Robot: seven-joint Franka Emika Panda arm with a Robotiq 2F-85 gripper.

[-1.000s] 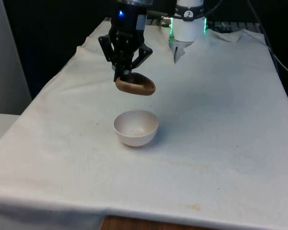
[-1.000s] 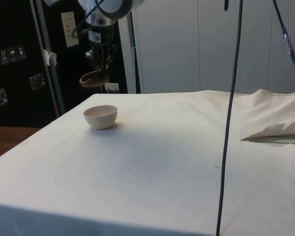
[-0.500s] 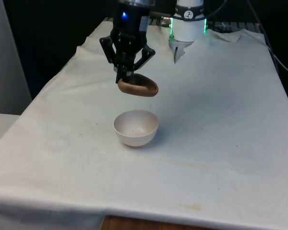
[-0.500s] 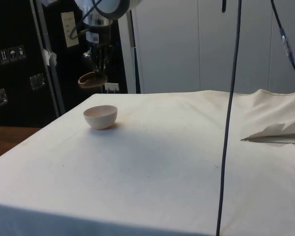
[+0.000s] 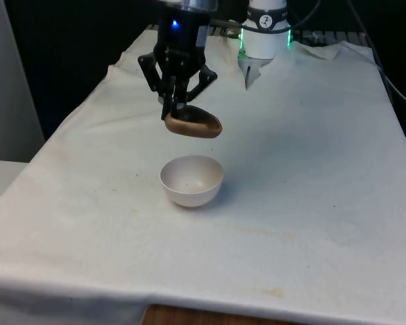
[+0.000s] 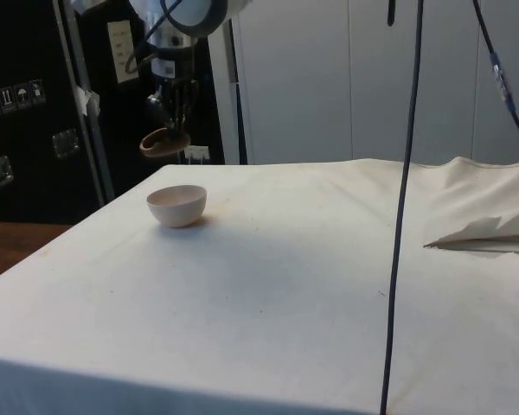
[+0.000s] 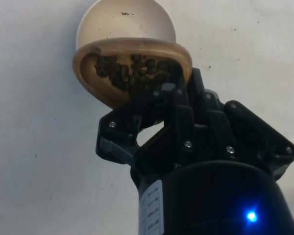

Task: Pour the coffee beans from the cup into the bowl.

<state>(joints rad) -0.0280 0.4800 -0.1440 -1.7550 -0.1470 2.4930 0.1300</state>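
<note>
A brown wooden cup (image 5: 193, 123) hangs in the air, roughly level, above and slightly behind the white bowl (image 5: 191, 180). My gripper (image 5: 177, 103) is shut on the cup's rim from above. In the wrist view the cup (image 7: 132, 73) holds dark coffee beans (image 7: 132, 74), and the bowl (image 7: 126, 20) lies just beyond it with only a few dark specks inside. From the side, the cup (image 6: 164, 143) hovers over the far edge of the bowl (image 6: 176, 205), with the gripper (image 6: 175, 112) above it.
A white cloth (image 5: 291, 169) covers the table. A fold of cloth (image 6: 484, 229) lies raised near the side view's right. A dark cable (image 6: 402, 207) hangs down in front of the side camera.
The cup and gripper have hardly moved. The cup stays about level and the bowl has not moved.
</note>
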